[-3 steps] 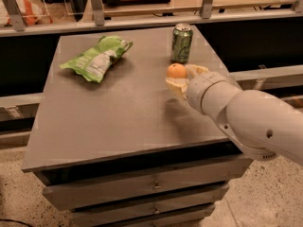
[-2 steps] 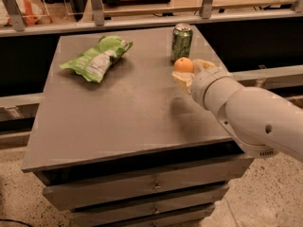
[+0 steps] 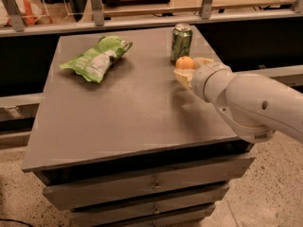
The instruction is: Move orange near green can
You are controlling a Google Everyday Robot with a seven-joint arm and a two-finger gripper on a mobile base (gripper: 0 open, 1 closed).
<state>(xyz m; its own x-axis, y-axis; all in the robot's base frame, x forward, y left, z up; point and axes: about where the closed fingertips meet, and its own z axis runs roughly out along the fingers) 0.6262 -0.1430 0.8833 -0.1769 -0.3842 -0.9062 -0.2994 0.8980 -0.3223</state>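
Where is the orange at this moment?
In the camera view the orange is held in the gripper over the far right of the table, just in front of the green can.

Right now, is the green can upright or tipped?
Upright: the green can stands on its base on the table, silver top up. The gripper holds the orange just in front of it.
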